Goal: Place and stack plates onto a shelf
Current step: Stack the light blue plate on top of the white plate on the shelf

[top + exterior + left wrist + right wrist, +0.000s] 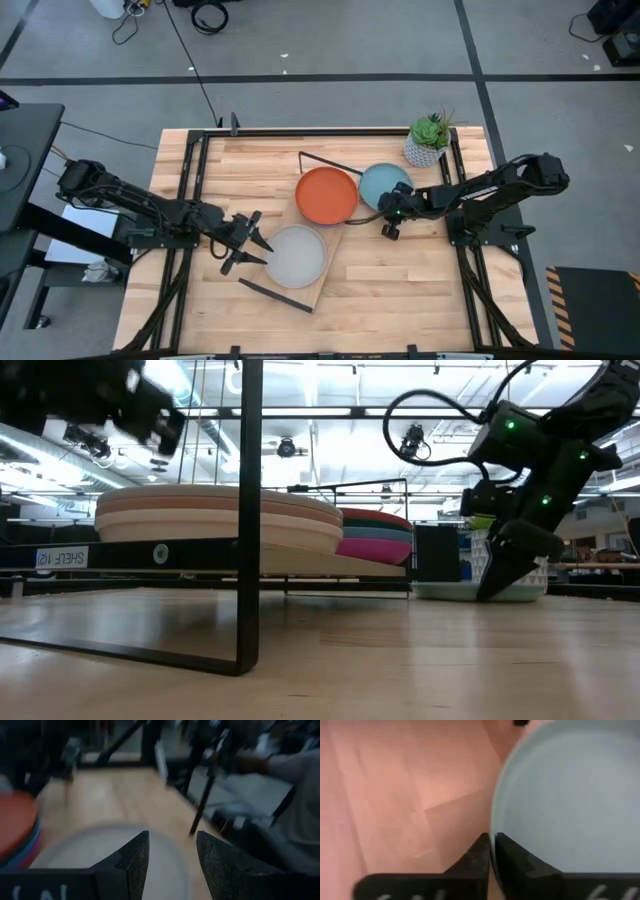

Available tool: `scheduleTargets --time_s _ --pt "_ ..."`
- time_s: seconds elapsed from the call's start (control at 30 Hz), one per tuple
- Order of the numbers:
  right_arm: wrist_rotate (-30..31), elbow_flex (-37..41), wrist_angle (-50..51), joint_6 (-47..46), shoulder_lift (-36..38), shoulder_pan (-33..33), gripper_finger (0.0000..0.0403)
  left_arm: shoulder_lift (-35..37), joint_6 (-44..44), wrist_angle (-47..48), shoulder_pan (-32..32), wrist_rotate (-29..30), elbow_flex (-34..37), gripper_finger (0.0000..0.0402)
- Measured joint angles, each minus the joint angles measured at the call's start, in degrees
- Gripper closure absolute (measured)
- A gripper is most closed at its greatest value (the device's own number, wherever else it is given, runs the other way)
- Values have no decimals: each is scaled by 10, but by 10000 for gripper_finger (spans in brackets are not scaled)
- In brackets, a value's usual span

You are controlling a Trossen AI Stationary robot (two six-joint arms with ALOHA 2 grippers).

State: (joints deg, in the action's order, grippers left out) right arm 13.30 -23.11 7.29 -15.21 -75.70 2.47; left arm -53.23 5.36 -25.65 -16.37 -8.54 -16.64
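The shelf (330, 262), a light-wood plank with black end brackets, lies slantwise on the table. It bears two stacks of plates. One stack has an orange plate (326, 195) on top, the other a grey plate (295, 256). In the low view the stacks show as cream layers (220, 520) and magenta and teal layers (375, 535). A light blue plate (385, 183) lies on the tabletop right of the shelf. My right gripper (388, 212) is shut on its near rim. My left gripper (246, 245) is open, raised just left of the grey plate (90, 850). My right gripper pinches the light blue plate's rim (493, 832) on its near side, one finger (480, 857) outside the rim and the other (510, 862) over the plate's inside. The fingers slant down from above and from the table's right. The plate (450, 590) rests on the tabletop.
A white pot with a green plant (428, 140) stands near the table's far right corner, just behind the light blue plate. Black frame rails (190, 200) run along the table's left and right sides. Bare wood (400, 290) lies near and right of the shelf.
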Motion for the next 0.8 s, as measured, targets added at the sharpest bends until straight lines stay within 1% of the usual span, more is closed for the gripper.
scheduleTargets --time_s 0.07,0.2,0.37,0.57,0.63,0.8 --pt "6 -1 -1 -20 0 -16 386 0 -12 -44 -11 -5 0 230" --pt "10 -15 18 -64 -1 -59 385 0 -44 -112 -32 -10 0 230" --pt "31 -59 61 -109 -1 -131 387 0 -42 -114 -36 -1 0 230" --pt "33 -130 127 -191 -1 -215 387 0 -27 -116 -38 4 0 230" --pt "48 -156 162 -222 -1 -245 387 0 -26 -118 -40 4 0 230" --pt "125 -224 236 -273 -1 -311 387 0 -7 -118 -42 4 0 230"
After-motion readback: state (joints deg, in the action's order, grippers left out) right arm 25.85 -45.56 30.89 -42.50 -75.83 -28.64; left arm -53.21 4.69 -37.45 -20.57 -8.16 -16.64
